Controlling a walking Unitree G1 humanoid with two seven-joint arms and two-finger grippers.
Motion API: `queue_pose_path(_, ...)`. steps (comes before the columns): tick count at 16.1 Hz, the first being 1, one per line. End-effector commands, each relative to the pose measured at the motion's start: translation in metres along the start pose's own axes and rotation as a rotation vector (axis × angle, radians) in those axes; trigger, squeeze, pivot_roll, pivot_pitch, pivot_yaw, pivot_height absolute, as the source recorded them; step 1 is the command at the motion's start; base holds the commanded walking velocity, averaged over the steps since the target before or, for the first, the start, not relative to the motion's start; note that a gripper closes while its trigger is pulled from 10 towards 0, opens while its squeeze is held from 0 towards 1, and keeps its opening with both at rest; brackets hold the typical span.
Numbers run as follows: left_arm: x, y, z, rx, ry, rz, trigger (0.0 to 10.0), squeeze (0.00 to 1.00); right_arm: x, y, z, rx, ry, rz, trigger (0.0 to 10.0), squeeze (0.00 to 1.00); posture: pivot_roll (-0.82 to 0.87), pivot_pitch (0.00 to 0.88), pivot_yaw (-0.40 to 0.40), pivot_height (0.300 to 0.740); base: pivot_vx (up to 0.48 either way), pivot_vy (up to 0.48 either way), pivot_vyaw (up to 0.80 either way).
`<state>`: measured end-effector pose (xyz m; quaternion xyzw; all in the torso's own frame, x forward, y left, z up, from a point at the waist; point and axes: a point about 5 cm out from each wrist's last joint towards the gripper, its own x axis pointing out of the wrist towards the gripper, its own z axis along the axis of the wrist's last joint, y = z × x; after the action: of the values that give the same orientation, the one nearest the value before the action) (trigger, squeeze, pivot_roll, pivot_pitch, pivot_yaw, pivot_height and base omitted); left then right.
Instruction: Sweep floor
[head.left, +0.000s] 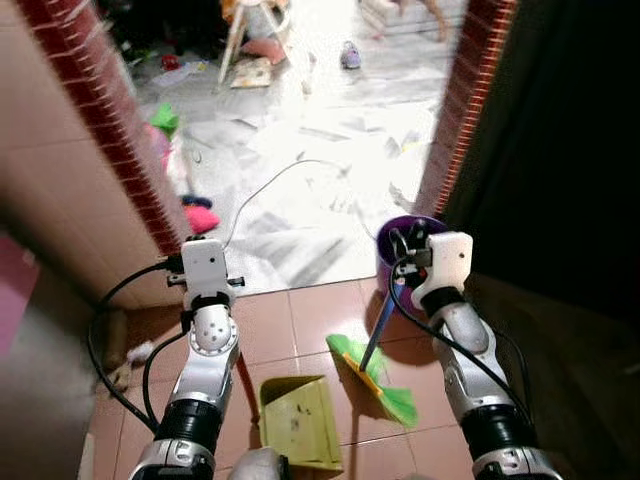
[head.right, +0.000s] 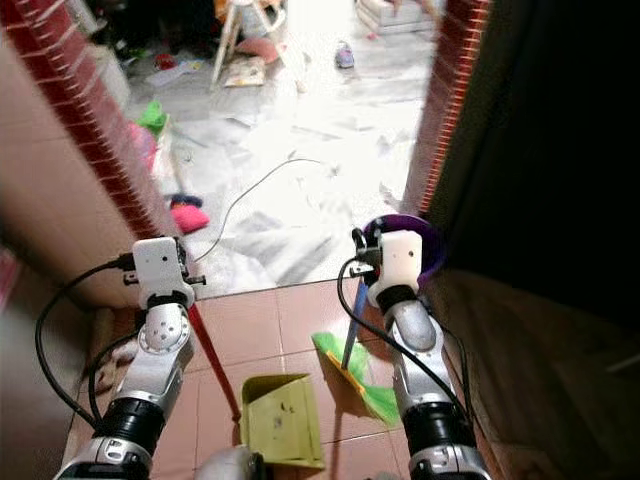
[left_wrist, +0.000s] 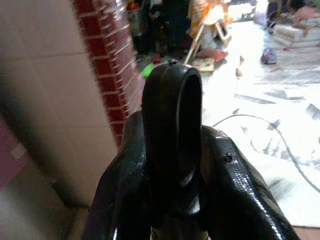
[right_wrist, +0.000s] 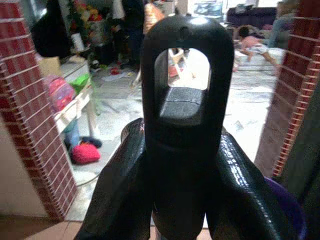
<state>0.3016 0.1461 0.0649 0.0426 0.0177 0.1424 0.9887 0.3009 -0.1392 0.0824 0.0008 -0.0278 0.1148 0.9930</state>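
Both silver arms reach up from the bottom of the head views, bent at the elbow, wrists pointing toward a doorway.

The left gripper is low in the middle of the left wrist view. Its two black fingers are pressed tight around a black handle end with a loop. In the right eye view a thin red pole runs down from this arm to one yellow-green dustpan, which sits on the red tile floor at the bottom middle.

The right gripper sits low in the middle of the right wrist view. Its fingers are squeezed around another black handle end with a hole in it. A blue pole slants down from this arm to one green broom head, which touches the tiles just right of the dustpan.

There are two brick door posts, one at the upper left and one at the upper right. One purple bucket stands by the right post, behind the right wrist. Past the doorway is a bright white floor with a long thin cable, a pink thing, a green thing and a small shoe. A stool stands at the top. In the right wrist view, a person is down on the floor far back.
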Motion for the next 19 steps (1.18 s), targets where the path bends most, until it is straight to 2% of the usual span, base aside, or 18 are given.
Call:
queue_pose_path(1, 0.002, 0.008, -0.003, 0.039, 0.013, 0.023, 10.0, 0.00, 0.002, 0.008, 0.003, 0.013, -0.014, 0.030, 10.0, 0.00, -0.11, 0.000, 0.079, 0.740, 0.000, 0.480, 0.79)
queue_pose_path(8, 0.006, 0.010, 0.000, 0.030, 0.010, 0.052, 10.0, 0.00, 0.006, 0.014, 0.014, 0.025, -0.061, 0.064, 10.0, 0.00, -0.11, 0.000, 0.079, 0.740, 0.000, 0.480, 0.78)
queue_pose_path(14, 0.006, 0.002, 0.005, 0.027, -0.008, 0.028, 10.0, 0.00, 0.003, 0.016, 0.013, 0.030, -0.056, 0.082, 10.0, 0.00, -0.11, 0.000, 0.075, 0.740, 0.000, 0.480, 0.78)
queue_pose_path(15, 0.006, 0.001, 0.009, 0.038, -0.032, 0.015, 10.0, 0.00, 0.003, 0.016, 0.014, 0.033, -0.056, 0.087, 10.0, 0.00, -0.11, 0.000, 0.075, 0.740, 0.000, 0.000, 0.77)
queue_pose_path(19, 0.005, -0.008, 0.017, -0.033, -0.054, -0.074, 10.0, 0.00, 0.004, 0.015, 0.015, 0.028, -0.053, 0.074, 10.0, 0.00, -0.11, 0.000, 0.073, 0.740, 0.000, 0.000, 0.00)
